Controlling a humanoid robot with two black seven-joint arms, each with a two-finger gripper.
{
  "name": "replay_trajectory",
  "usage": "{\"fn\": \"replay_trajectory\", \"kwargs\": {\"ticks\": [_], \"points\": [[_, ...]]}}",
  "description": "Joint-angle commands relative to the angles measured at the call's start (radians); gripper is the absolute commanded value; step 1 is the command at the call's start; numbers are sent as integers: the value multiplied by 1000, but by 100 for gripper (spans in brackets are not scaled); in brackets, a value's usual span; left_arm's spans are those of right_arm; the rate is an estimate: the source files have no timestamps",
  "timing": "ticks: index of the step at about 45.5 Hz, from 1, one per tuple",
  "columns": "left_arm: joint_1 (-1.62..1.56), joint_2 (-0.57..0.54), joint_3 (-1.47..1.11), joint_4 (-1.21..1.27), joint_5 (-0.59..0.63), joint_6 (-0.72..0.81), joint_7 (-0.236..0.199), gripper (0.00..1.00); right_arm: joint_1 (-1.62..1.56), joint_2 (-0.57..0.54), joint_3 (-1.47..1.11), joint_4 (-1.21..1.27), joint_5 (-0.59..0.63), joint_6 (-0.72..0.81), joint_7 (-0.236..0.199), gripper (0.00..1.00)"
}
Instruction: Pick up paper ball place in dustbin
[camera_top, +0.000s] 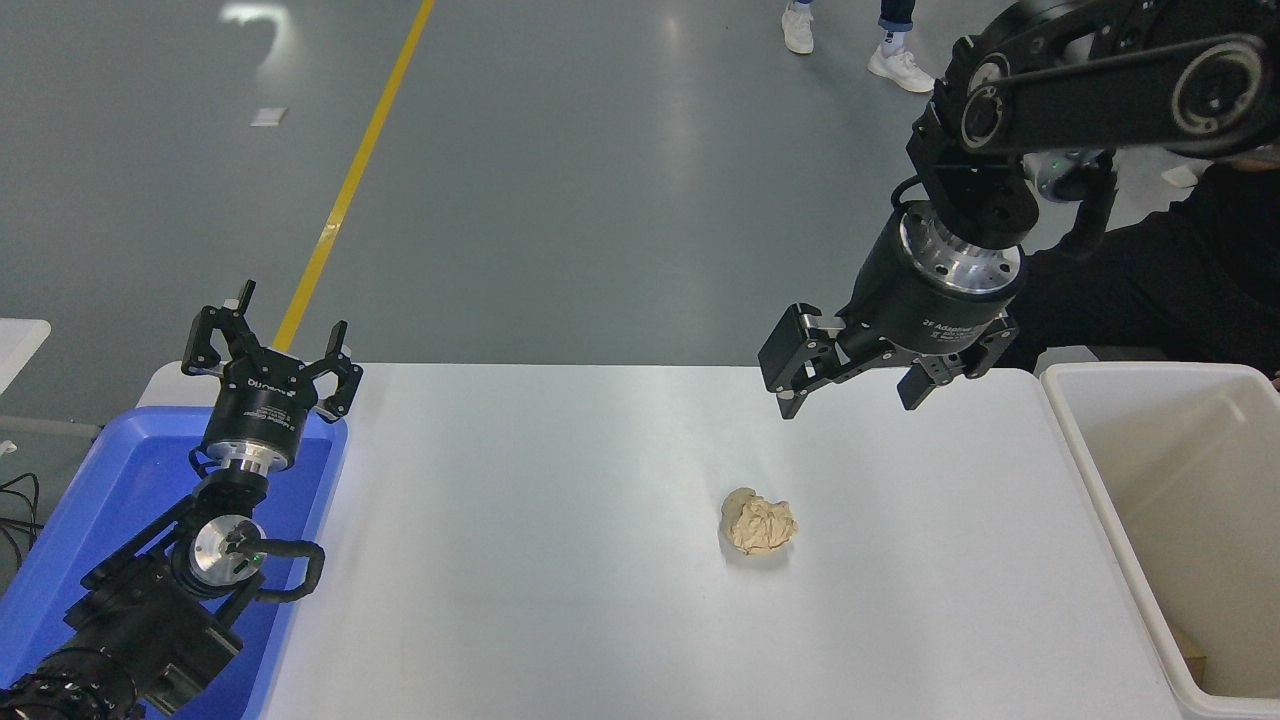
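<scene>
Both sets of jaws stand spread with nothing between them. The right gripper (850, 385) hangs in the air in the upper right of the frame, over the table's far edge, fingers aimed down and toward the camera; its arm comes in from the upper right corner. The left gripper (270, 362) sits at the lower left, pointing away from the camera above the far end of a blue tray (120, 480).

The ball (759, 523) lies on the table (560, 560) just right of the frame's centre, below the right gripper and well apart from it. It is a lumpy tan wad, slightly wider than tall in the picture, so its long axis runs roughly left to right; a small lobe sticks out at its upper left. Beyond that it shows no clear heading. It casts a faint shadow beneath itself.

The bin (1075, 440) stands at the right edge of the frame, just beside the table, well apart from the ball; its cream interior shows a scrap of something tan at the bottom left corner.

The table is plain white and smooth, with soft reflections. Behind it stretches a grey glossy floor with a yellow line (350, 180) running diagonally at upper left. A person's white shoes (850, 45) show at the top, and a person in dark clothing (1180, 270) sits at the far right.
</scene>
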Motion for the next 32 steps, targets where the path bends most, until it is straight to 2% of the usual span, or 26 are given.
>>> {"fn": "replay_trajectory", "kwargs": {"ticks": [1,32], "points": [[0,0,0,0,1,0,0,98,-1,5,-10,-3,-9,0,0,100],[-1,0,0,0,1,0,0,98,25,-20,-23,-5,0,0,2,100]]}}
